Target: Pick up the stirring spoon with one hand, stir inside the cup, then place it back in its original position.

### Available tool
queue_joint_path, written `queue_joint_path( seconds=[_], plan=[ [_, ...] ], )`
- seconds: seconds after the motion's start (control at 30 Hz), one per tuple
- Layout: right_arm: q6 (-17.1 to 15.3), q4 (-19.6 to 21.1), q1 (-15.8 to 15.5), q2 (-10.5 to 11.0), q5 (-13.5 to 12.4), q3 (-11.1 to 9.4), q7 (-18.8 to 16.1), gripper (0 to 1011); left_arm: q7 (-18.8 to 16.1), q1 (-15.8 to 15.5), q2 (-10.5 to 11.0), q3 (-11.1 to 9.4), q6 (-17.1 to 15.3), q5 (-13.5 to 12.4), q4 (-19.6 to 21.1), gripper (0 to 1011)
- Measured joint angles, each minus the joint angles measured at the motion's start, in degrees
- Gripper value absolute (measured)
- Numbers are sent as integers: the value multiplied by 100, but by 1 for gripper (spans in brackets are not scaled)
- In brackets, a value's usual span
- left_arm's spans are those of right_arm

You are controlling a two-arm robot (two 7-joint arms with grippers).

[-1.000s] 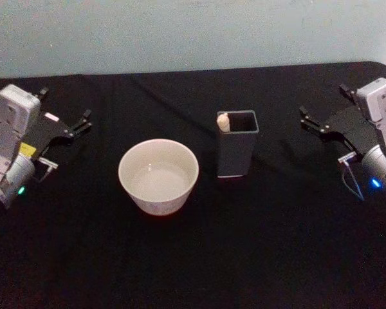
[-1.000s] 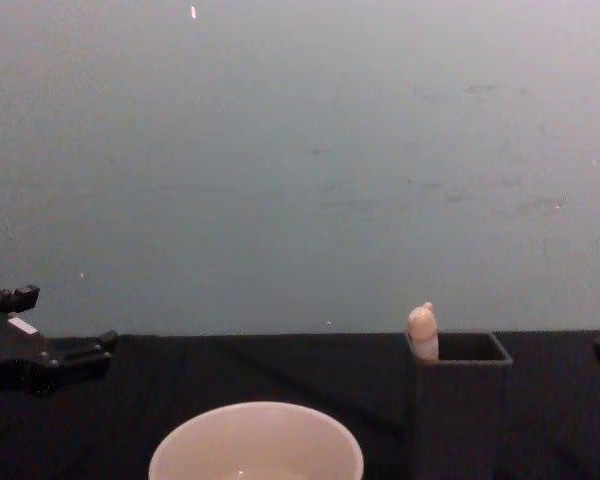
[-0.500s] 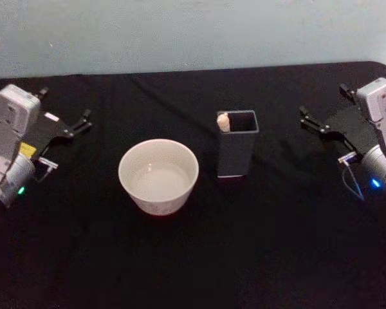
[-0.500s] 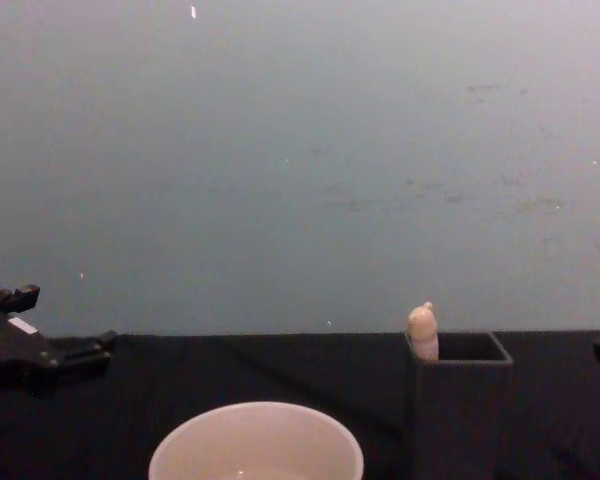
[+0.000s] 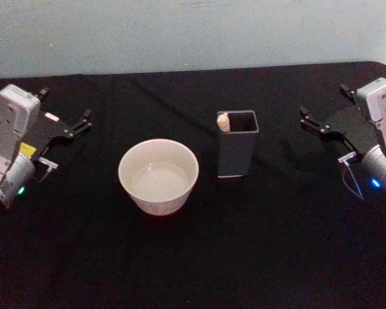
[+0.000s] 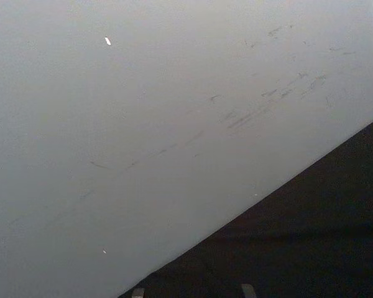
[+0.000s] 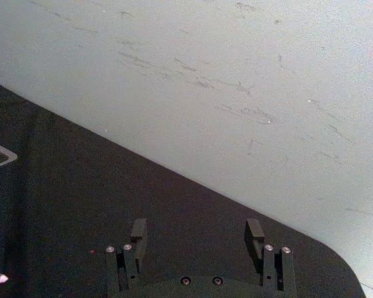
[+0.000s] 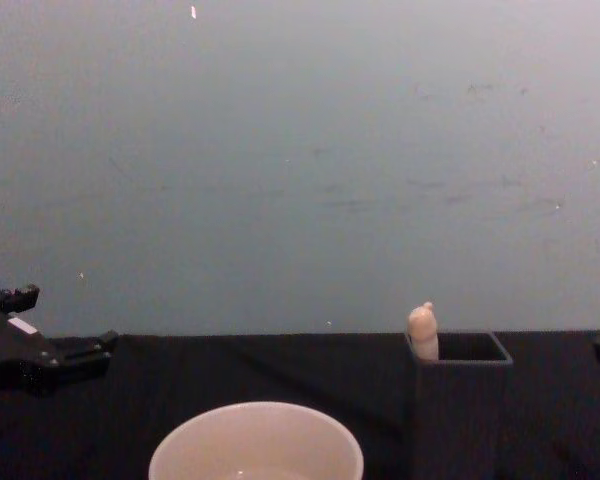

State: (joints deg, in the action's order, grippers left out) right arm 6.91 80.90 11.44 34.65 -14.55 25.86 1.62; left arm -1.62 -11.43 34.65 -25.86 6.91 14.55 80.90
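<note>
Stirring spoon (image 5: 223, 121) stands upright in the dark grey square holder (image 5: 237, 154), against its left wall. The beige handle top pokes above the rim, so it looks easy to grab from above. The bowl is hidden inside. Cup (image 5: 158, 174) sits on the black desk (image 5: 244, 257) near the holder's left side, not touching, probably a short carry for stirring. Left gripper (image 5: 65, 106) hovers at the far left, jaws released, empty. Right gripper (image 5: 325, 103) hovers at the far right, jaws spread, empty, well apart from the holder. Pickup not yet started; right arm looks nearer the spoon.
</note>
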Motion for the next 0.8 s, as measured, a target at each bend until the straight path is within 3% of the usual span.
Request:
queue_joint_path(
  seconds=[0.8],
  plan=[
    [0,0,0,0,0,0,0,1002,0,0,0,0,0,0,0,1001]
  ],
)
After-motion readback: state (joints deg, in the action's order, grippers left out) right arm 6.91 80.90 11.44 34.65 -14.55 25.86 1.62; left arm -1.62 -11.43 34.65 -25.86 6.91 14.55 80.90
